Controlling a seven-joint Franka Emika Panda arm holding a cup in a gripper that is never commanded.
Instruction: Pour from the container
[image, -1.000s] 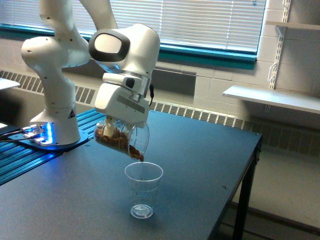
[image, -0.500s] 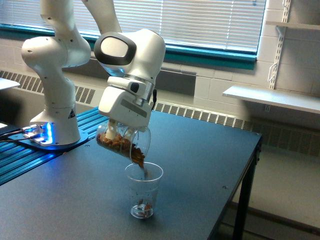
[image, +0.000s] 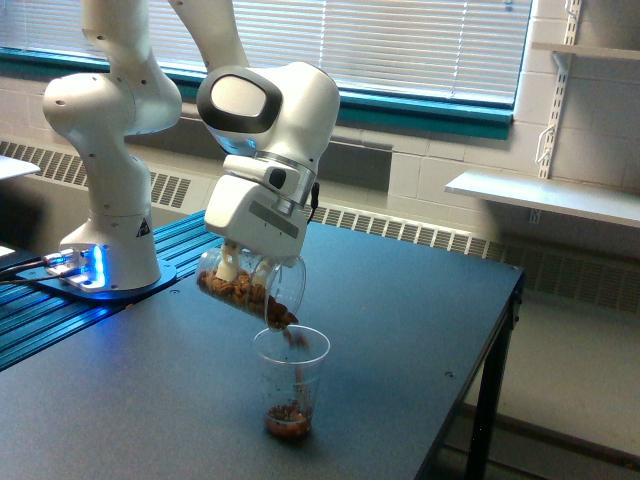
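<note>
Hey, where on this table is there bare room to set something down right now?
The table is bare from the receiving cup toward the exterior view's right edge and back to the wall heater. Also bare: the near corner on the exterior view's left. Crowded: around the tilted container in the gripper, and by the robot base.

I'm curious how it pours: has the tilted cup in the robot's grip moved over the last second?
Yes. The container has drifted toward the exterior view's right, closer over the standing cup.

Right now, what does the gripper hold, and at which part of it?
The gripper holds the container, tilted over the cup. It grips near the container's base end; the mouth end is free.
</note>
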